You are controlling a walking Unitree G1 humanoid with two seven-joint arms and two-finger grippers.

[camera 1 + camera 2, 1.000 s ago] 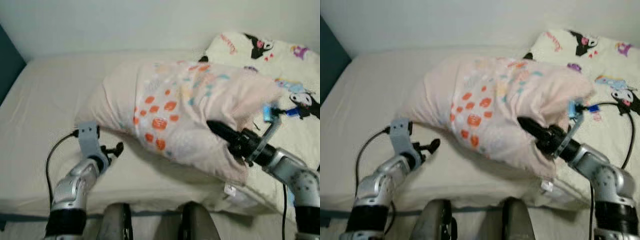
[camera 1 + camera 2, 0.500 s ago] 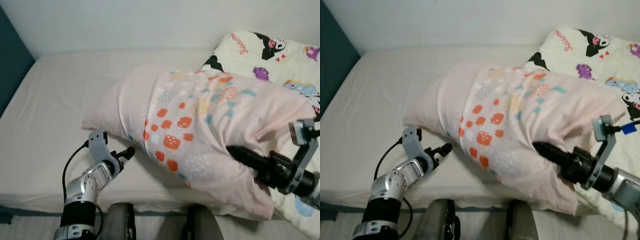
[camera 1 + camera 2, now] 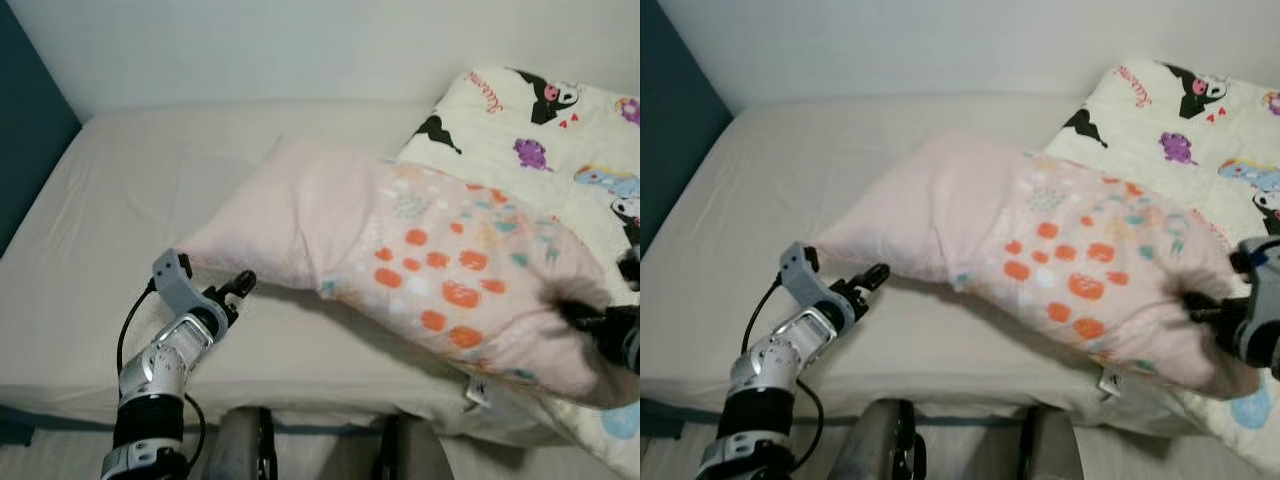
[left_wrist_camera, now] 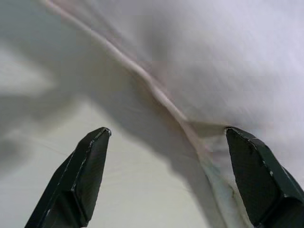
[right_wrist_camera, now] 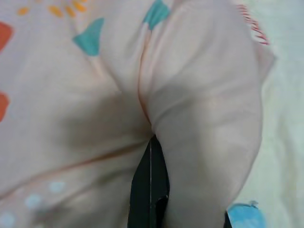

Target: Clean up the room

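Observation:
A pale pink pillow [image 3: 400, 230] with orange and teal dots lies slanted across the beige bed [image 3: 130, 200]. My right gripper [image 3: 572, 302] is shut on the pillow's near right end, and the cloth bunches around it. In the right wrist view its black fingers [image 5: 151, 185] are pinched together in a fold of the pink fabric. My left gripper [image 3: 240, 284] stands open just at the pillow's near left corner. In the left wrist view the pillow's seamed edge [image 4: 161, 97] runs between the two spread fingers [image 4: 80, 175].
A cream blanket [image 3: 540, 120] with cartoon prints covers the right side of the bed, partly under the pillow. A white tag [image 3: 478, 390] hangs off the bed's near edge. A dark teal wall [image 3: 25, 130] borders the bed's left side. A pale wall runs behind.
The pillow has swung down and to the right with my right gripper, now lying lower and flatter. My left gripper stays by the pillow's left corner. The camera has shifted.

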